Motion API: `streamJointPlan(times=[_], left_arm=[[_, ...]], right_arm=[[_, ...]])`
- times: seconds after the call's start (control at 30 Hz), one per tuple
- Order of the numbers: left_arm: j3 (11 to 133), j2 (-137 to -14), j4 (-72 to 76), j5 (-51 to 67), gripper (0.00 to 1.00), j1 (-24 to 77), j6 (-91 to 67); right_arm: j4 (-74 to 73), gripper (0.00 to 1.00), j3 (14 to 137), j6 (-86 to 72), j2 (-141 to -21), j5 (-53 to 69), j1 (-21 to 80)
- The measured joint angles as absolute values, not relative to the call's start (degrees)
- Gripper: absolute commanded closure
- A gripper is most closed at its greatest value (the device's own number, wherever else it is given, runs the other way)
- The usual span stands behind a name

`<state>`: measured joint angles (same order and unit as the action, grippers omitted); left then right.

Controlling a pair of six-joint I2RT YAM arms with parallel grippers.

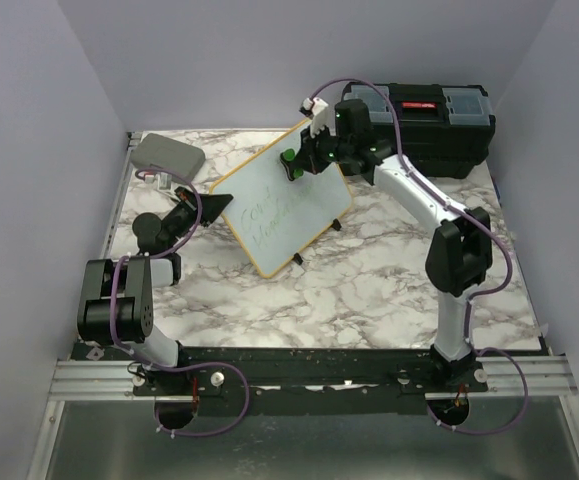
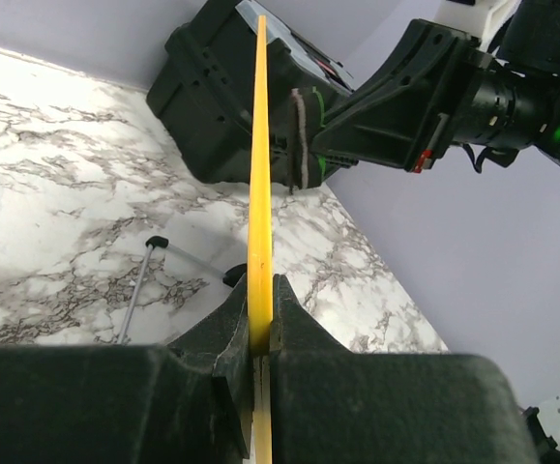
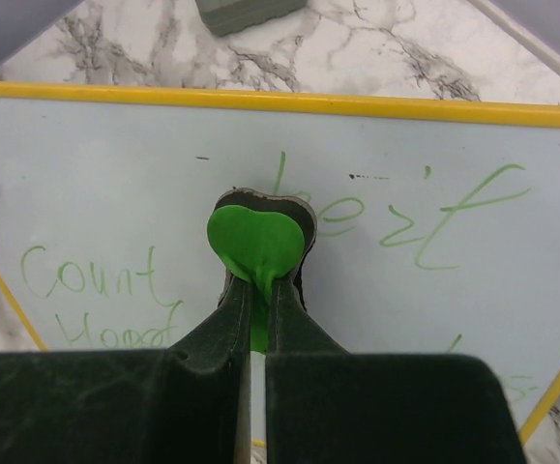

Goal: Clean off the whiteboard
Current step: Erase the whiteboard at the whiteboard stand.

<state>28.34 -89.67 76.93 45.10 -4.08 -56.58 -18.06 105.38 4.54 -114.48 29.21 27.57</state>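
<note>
Black toolbox [image 1: 439, 125] sits closed behind the whiteboard [image 1: 279, 215]

Green handwriting stands on the whiteboard [image 3: 105, 213]. In the right wrist view the word "Count" reads clearly at the left. Under it a second word begins "Hon" and its end disappears behind the right gripper [image 3: 258, 290]. Further right runs another scrawl, its start covered by the green eraser [image 3: 250, 237]; an "e", an apostrophe-like stroke and a "t" can be made out, but no whole word. On the black toolbox [image 1: 439, 130] a red label strip [image 1: 421, 102] is too small to read
</note>
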Motion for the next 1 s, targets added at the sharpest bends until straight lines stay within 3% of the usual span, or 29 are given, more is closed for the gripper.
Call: streamJointPlan(times=[0.37,1.0], left_arm=[[27.94,-89.67,77.01,45.17,1.00,-4.27,-56.40],[27.94,-89.67,76.86,45.58,1.00,-4.38,-55.96]], right_arm=[[-19.09,0.99,108.40,5.23,-118.52,24.64,31.77],[-19.81,0.99,110.17,4.95,-118.69,15.68,30.63]])
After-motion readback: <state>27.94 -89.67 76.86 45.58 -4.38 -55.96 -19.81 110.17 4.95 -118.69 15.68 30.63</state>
